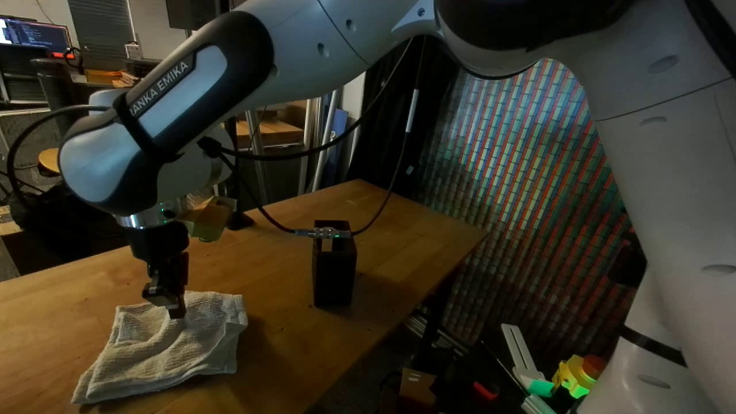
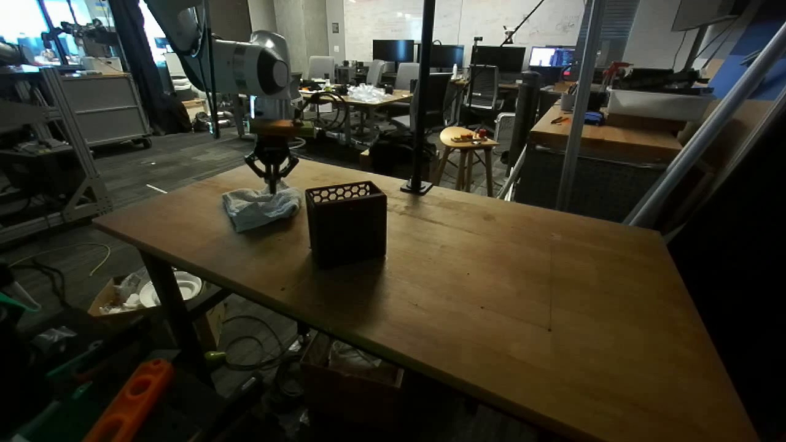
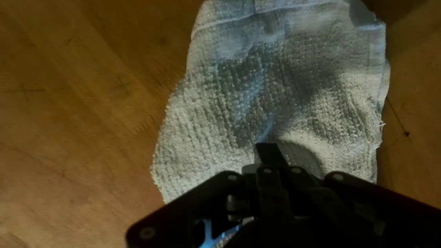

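Observation:
A pale, crumpled cloth (image 1: 172, 356) lies on the wooden table, and in the wrist view the cloth (image 3: 206, 137) fills much of the middle, creased under the fingers. Pointing down at it, my gripper (image 1: 176, 310) has its fingers together. In the wrist view the gripper (image 3: 267, 150) ends where a cloth crease runs up to its tips. Its tips also meet the top of the cloth (image 2: 258, 212) in an exterior view, where the gripper (image 2: 272, 188) looks narrow and closed up. Whether a fold is pinched between the fingers is hidden.
A dark open-topped box (image 2: 347, 233) with honeycomb holes stands upright on the table (image 2: 491, 276), near the cloth. A black post (image 2: 420, 123) rises from the table's far edge. A cable (image 1: 287, 155) hangs from the arm, passing in front of the box in an exterior view.

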{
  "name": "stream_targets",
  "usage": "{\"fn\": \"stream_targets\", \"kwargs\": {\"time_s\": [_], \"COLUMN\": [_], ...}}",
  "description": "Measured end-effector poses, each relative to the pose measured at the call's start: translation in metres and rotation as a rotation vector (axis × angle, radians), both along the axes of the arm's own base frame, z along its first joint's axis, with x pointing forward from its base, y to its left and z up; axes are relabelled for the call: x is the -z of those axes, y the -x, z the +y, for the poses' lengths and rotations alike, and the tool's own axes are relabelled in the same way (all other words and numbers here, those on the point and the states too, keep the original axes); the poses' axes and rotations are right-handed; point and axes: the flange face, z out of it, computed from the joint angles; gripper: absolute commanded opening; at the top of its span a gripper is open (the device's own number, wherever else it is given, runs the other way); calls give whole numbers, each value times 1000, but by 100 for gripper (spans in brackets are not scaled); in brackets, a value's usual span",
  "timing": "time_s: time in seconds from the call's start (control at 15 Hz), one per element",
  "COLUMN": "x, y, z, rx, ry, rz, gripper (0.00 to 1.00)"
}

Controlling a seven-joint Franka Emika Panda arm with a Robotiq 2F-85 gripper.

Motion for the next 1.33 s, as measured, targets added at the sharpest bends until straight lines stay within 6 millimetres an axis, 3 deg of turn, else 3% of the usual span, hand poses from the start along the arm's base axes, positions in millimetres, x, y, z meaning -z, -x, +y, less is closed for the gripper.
{"fn": "stream_targets", "kwargs": {"time_s": [0.33,0.93,1.33], "x": [33,34,34], "y": [5,8,14], "z": [10,-7,-33], "rx": [37,113,17], "ry": [-64,-122,-112], "rz": [18,8,20], "gripper": [0,0,0]}}
